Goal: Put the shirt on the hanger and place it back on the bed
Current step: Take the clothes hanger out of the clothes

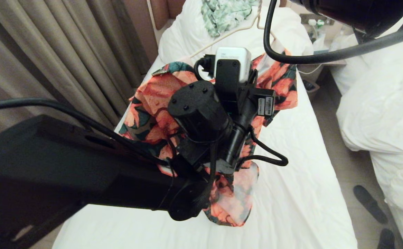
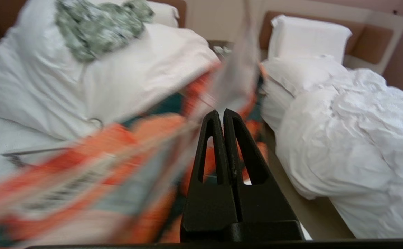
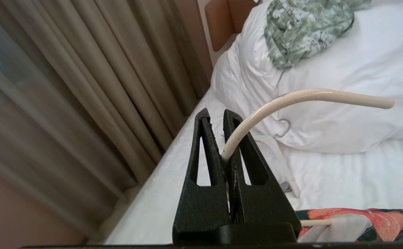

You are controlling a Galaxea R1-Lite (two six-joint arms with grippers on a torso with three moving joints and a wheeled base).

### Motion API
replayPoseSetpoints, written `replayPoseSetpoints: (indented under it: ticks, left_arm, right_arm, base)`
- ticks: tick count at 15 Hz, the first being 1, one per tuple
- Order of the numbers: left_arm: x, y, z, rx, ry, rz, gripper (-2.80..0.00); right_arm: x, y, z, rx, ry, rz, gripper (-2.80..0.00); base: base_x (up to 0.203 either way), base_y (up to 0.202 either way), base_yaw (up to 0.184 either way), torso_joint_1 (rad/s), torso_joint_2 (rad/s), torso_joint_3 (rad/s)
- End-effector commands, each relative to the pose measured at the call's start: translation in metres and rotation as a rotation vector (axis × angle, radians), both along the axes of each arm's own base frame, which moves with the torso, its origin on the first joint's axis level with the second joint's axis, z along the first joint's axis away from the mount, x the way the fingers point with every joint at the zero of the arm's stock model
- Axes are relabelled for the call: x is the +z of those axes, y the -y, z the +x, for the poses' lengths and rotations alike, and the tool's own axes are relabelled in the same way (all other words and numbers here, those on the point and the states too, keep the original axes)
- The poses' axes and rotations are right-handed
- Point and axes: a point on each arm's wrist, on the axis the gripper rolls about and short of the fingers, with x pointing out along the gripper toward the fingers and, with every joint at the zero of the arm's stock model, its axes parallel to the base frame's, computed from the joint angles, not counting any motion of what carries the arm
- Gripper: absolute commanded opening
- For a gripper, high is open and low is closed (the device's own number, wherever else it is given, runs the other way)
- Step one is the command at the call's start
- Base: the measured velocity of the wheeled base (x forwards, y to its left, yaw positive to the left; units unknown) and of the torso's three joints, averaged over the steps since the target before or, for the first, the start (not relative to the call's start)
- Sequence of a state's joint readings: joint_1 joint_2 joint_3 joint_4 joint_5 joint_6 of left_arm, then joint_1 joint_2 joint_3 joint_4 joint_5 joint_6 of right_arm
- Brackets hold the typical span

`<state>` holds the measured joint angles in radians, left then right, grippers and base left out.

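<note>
The shirt [image 1: 153, 100], coral flowers on dark green, hangs in the air above the bed [image 1: 308, 166], draped around my left wrist. My left gripper [image 2: 221, 112] is shut, and a pale strip of the shirt [image 2: 111, 145] runs up from its tips. The fingertips are hidden behind the wrist in the head view. My right gripper [image 3: 215, 116] is shut on the thin cream hanger [image 3: 308, 95]. The hanger's curved hook arcs out past the fingers, and its lower bar enters the shirt [image 3: 377, 221]. One cream arm of the hanger [image 1: 222, 36] shows above the shirt.
A green-and-white leafy garment [image 1: 222, 14] lies on the duvet heap [image 1: 187, 34] at the bed's head. A thicker white hanger with a metal hook [image 3: 284, 128] lies below the heap. Curtains [image 1: 66, 52] line the left. A neighbouring bed [image 1: 388, 114] and dark slippers [image 1: 369, 204] are to the right.
</note>
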<state>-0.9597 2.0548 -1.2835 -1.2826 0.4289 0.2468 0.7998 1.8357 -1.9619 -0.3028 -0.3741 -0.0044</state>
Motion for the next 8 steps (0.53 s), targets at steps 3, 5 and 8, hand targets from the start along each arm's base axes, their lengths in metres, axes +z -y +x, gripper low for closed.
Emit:
replayPoseSetpoints:
  ticks: [3, 5, 8]
  left_arm:
    - [0.015, -0.048, -0.014, 0.046, -0.016, 0.024, -2.8]
    - [0.021, -0.058, -0.017, 0.053, -0.036, 0.059, -2.8]
    - [0.037, -0.079, -0.035, 0.048, -0.069, 0.103, -2.8]
  right_arm:
    - [-0.001, 0.004, 0.007, -0.048, 0.036, -0.066, -2.8]
    - [0.006, 0.009, 0.005, -0.05, 0.118, -0.095, -2.8]
    - [0.015, 0.016, 0.006, -0.039, 0.265, -0.141, -2.8]
  base:
    - [0.0, 0.0, 0.0, 0.0, 0.0, 0.0]
    - [0.0, 0.0, 0.0, 0.0, 0.0, 0.0]
    - [0.0, 0.0, 0.0, 0.0, 0.0, 0.0]
